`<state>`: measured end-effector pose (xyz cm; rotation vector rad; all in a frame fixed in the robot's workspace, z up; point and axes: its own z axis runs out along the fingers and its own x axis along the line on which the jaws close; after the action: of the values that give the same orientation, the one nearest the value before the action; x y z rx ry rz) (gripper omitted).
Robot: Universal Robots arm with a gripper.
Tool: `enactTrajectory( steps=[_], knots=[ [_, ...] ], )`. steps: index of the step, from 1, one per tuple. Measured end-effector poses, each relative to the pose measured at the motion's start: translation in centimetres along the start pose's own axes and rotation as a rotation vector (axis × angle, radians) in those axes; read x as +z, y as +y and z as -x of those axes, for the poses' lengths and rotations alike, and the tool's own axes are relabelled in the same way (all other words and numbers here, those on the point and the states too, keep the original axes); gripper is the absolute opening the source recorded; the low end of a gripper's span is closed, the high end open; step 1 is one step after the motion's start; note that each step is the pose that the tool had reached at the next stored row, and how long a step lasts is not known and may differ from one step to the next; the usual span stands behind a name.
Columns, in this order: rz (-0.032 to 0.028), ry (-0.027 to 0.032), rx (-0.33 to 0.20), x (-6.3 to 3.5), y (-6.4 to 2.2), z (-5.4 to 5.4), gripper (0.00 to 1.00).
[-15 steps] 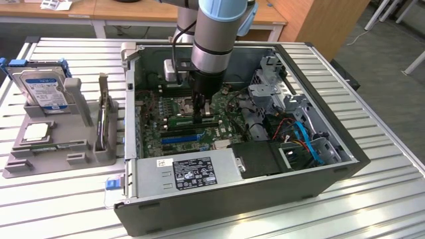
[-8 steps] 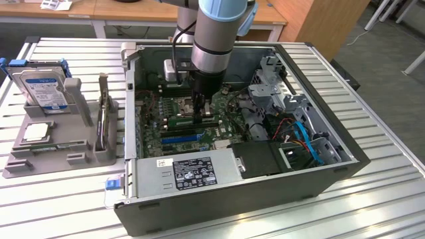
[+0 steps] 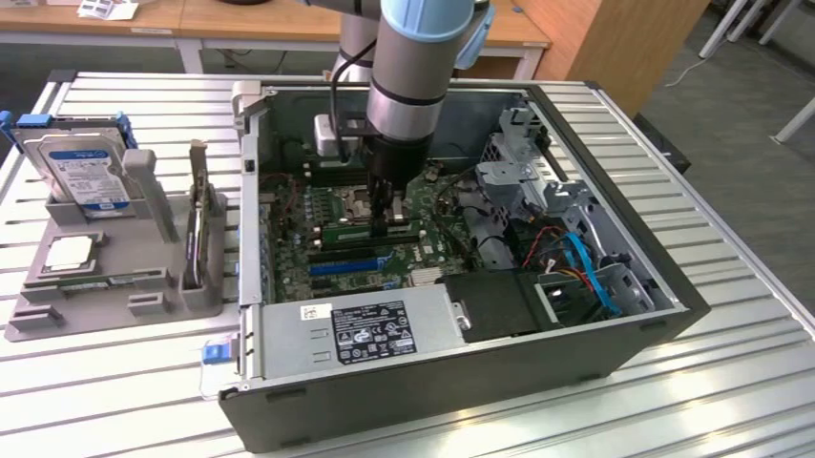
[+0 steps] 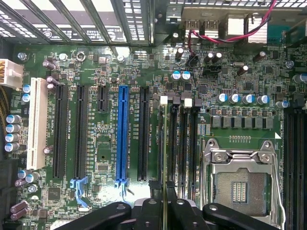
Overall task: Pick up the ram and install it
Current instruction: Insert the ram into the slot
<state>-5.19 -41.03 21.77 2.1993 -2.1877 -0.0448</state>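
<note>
Gripper (image 4: 164, 203) clamped on the ram (image 4: 164, 143), stick held edge-on over the memory slots (image 4: 181, 143), beside the empty CPU socket (image 4: 242, 184), inside the open computer case (image 3: 612, 353).

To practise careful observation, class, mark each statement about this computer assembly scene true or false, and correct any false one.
1. The gripper grips the ram, seen edge-on, over the motherboard's memory slots. True.
2. The CPU socket holds a chip. False: it is empty.
3. A hard drive stands in the grey holder beside the computer case. True.
4. A card sits in the blue slot. False: that slot is empty.
</note>
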Motion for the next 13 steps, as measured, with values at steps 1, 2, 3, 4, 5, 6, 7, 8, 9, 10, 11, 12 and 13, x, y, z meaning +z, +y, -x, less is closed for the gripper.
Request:
enactTrajectory(
  steps=[1, 2, 3, 4, 5, 6, 7, 8, 9, 10, 11, 12, 13],
  knots=[
    [0.0, 0.0, 0.0, 0.05, 0.0, 0.0, 0.14],
    [0.0001, 0.0002, 0.0, 0.09, 0.0, -0.01, 0.14],
    [0.0001, 0.0003, 0.0, 0.11, 0.0, -0.01, 0.14],
    [0.0001, 0.0004, 0.0, 0.14, 0.0, -0.01, 0.14],
    [0.0002, 0.0004, 0.0, 0.17, 0.0, -0.01, 0.14],
    [0.0009, 0.0005, 0.0, 0.2, 0.0, 0.0, 0.14],
    [0.0017, 0.0009, 0.0, 0.24, -0.01, 0.0, 0.14],
    [0.0024, 0.0014, 0.0, 0.27, -0.01, 0.0, 0.14],
    [0.003, 0.0018, 0.0, 0.29, -0.01, -0.01, 0.14],
    [0.0035, 0.0024, 0.0, 0.29, -0.01, -0.01, 0.14],
    [0.0037, 0.0025, 0.0, 0.29, -0.01, -0.01, 0.14],
    [0.0038, 0.0026, 0.0, 0.29, -0.01, -0.01, 0.14],
    [0.0037, 0.0025, 0.0, 0.3, -0.01, -0.01, 0.14]
  ],
)
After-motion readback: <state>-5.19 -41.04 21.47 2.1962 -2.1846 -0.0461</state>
